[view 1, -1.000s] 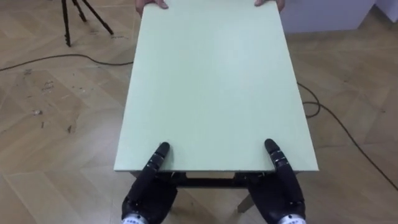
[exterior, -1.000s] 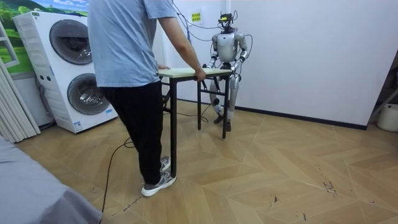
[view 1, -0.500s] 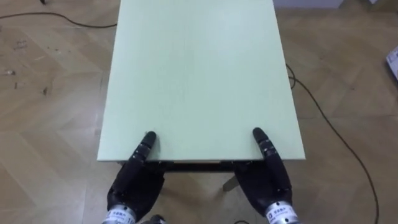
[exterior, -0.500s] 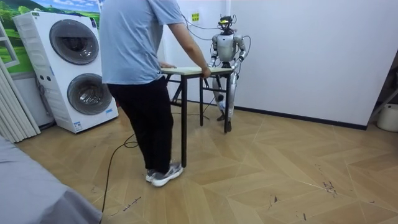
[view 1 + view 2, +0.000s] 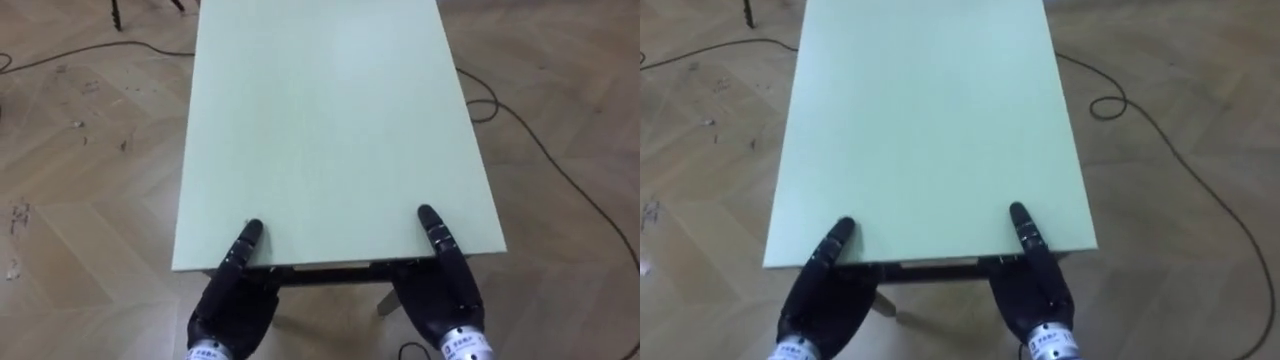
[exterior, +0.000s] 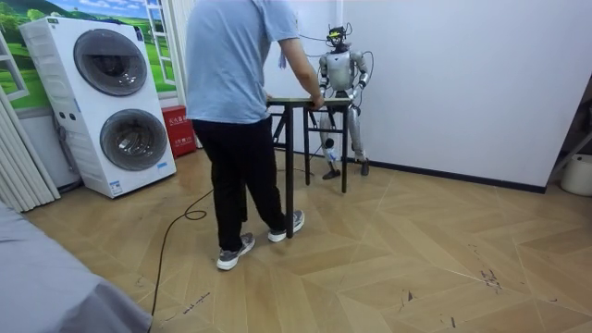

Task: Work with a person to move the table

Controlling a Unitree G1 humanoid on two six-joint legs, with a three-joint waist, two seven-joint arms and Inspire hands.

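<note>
Spanning the gap btw robot & person, bench (image 5: pixel 330 120) sits level, pale-green top bare, long axis running away from robot. At its near short edge, left hand (image 5: pixel 235 305) & right hand (image 5: pixel 440 295) sit by the two corners. Each has thumb laid on top w/ the rest tucked under the edge & hidden, so can't tell how tightly either is closed. Wide spacing prob. keeps the top from twisting. In room view, person (image 6: pixel 242 111) holds far end, feet apart, prob. setting direction. Cable (image 5: pixel 540 150) loops on floor (image 5: pixel 90 200) right of bench, a trip risk. Washers (image 6: pixel 111 102) are stacked.
</note>
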